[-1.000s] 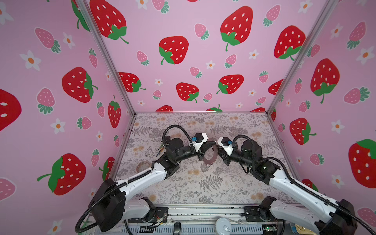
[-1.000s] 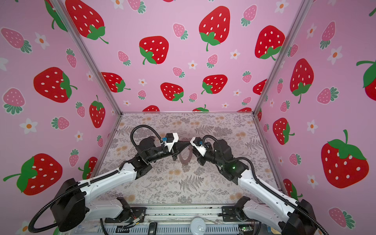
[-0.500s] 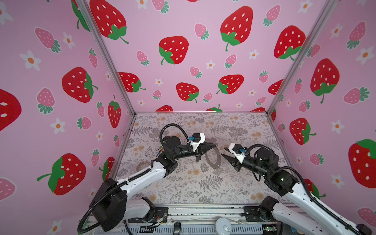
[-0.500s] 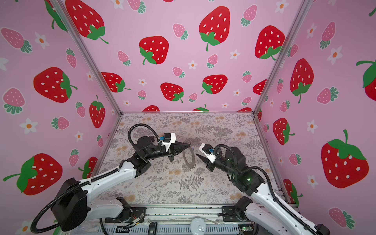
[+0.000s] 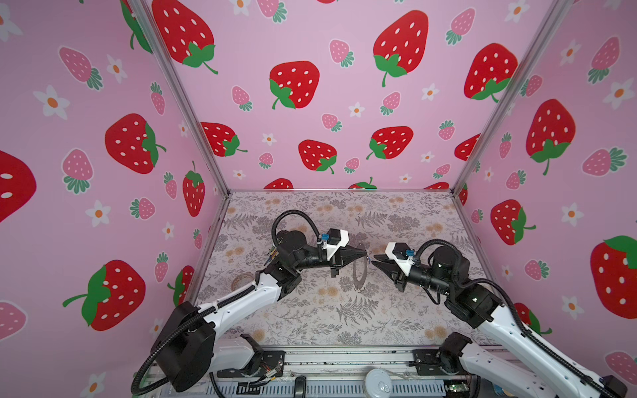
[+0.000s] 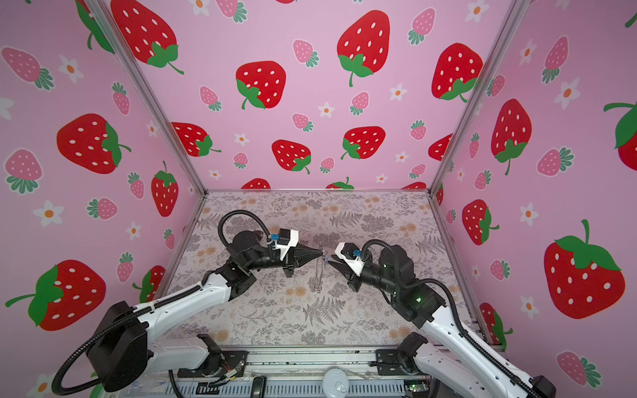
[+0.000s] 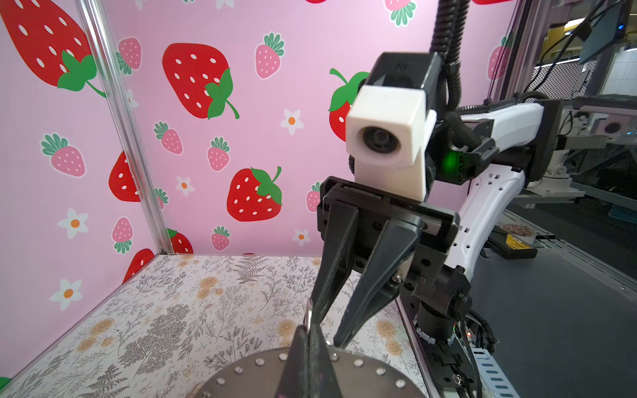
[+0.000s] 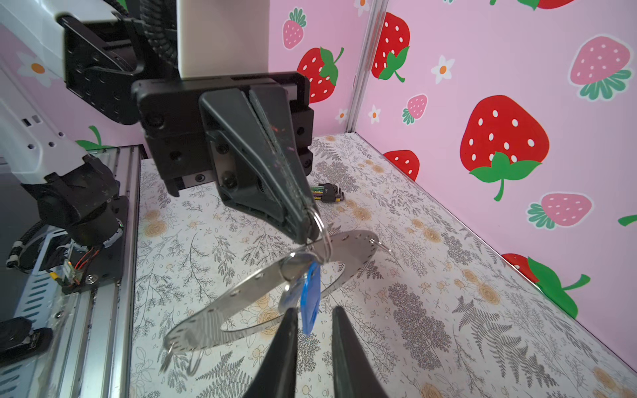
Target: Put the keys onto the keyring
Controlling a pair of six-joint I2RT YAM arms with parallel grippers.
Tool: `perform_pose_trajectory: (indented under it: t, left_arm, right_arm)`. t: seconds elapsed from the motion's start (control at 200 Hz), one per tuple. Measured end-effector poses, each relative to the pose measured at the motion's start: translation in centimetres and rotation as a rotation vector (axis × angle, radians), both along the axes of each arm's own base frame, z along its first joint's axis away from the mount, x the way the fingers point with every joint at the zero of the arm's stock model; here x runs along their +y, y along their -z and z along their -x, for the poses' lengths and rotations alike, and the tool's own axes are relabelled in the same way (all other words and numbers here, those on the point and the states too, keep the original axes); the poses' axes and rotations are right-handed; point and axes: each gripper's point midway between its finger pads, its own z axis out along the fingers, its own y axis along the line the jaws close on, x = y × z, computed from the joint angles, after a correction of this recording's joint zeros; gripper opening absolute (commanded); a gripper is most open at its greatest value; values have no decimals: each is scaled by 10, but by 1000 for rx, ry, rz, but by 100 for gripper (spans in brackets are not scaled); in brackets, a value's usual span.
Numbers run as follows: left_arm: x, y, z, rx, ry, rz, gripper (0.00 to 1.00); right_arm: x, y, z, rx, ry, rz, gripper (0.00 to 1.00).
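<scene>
Up in the air over the middle of the counter [image 5: 344, 327], the left gripper [image 8: 310, 234] has its jaws pinched tight on the small wire loop at the rim of the keyring [image 8: 234, 294]. That leaves the big flat grey ring dangling edge-on in both top views, clear of the surface. The blue-headed key [image 8: 310, 303] hangs right under that pinch point and honestly looks threaded on already, though the joint is too cluttered in the right wrist view to be sure. The right gripper [image 7: 329, 330] sits just beside it with its jaws a narrow gap apart. The blue head is just ahead of the tips but not squeezed, as far as I can see. So I'd guess what's next is closing the right gripper on the key, then letting go with the left. Other stuff: a bundle of coloured hex keys [image 8: 327, 193] and a tan coil [image 5: 241, 281] lie on the counter by the left arm, well apart from the action, so nothing's blocking.
</scene>
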Motion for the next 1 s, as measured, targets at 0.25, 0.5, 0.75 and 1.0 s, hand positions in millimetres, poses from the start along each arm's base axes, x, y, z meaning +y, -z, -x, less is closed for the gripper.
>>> perform_pose_trajectory:
  t: [0.25,0.5,0.75,1.0]
  left_arm:
    - [0,7,3,12,18,-23,0]
    - [-1,7,6,5,35,-26,0]
    - [0,7,8,4,46,-27,0]
    - [0,9,7,0,49,-48,9]
  right_arm:
    - [5,-17,4,-16,-35,-57,21]
    - [9,-14,1,-3,-38,-55,17]
    - [10,-15,3,5,-50,-67,6]
    - [11,-15,6,15,-67,-67,0]
